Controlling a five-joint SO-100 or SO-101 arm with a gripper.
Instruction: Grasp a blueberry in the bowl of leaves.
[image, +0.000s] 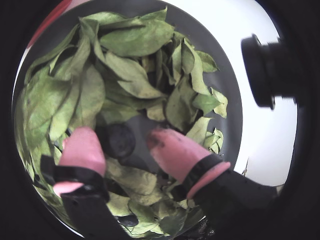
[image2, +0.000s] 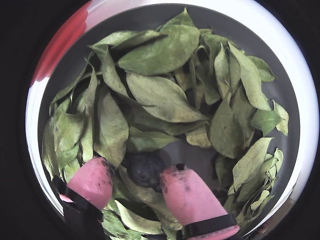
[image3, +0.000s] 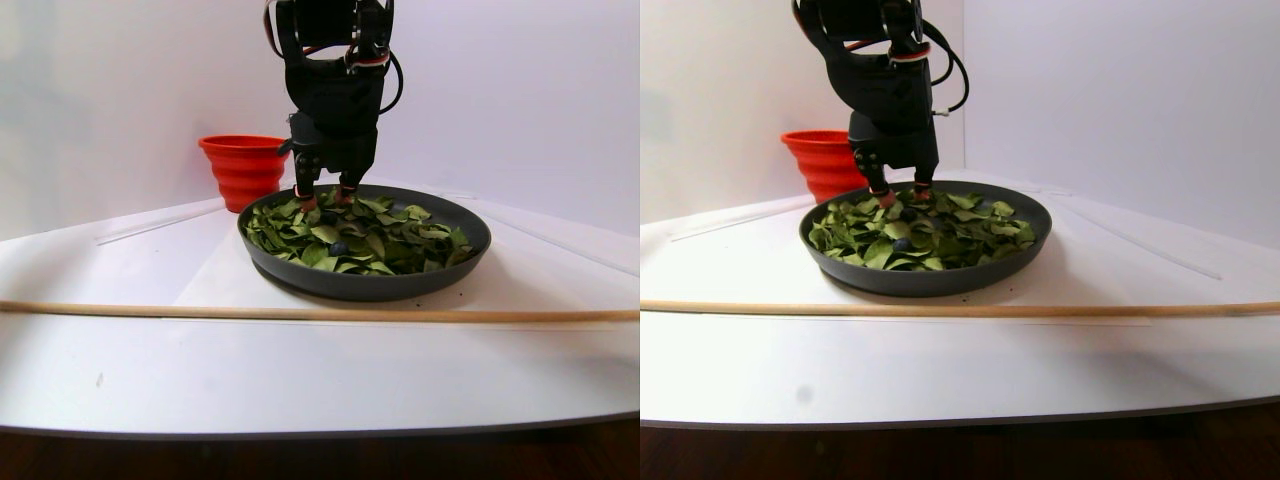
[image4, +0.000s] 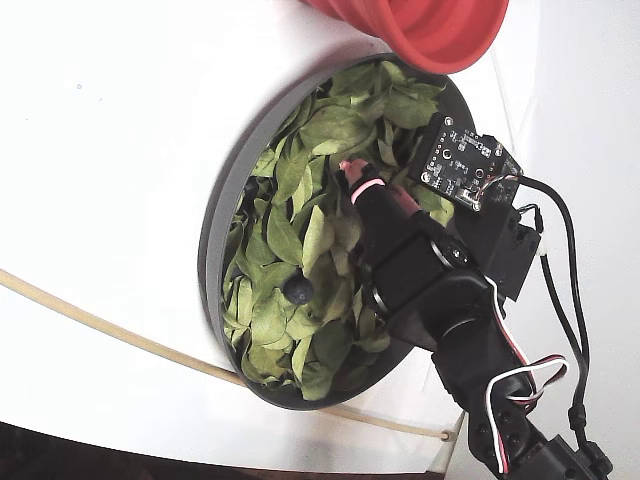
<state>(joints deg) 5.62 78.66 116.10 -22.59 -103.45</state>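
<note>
Pink rubber-tipped pincer (image2: 136, 181) on a black arm, lowered into the wide, shallow, dark grey round bowl (image3: 365, 283) on the white bench (image3: 300, 370); its two fingers are spread, not yet pinching. Between the fingertips (image: 172, 150), a dark round blueberry (image2: 145, 168) lies among the small oval green leaves (image2: 165, 97), close to both tips. A second blueberry (image4: 297, 290) sits on the leaves, well apart from the pincer. Behind the pincer in the stereo pair view, just beside the bowl, stands a red ribbed cup (image3: 242, 168).
</note>
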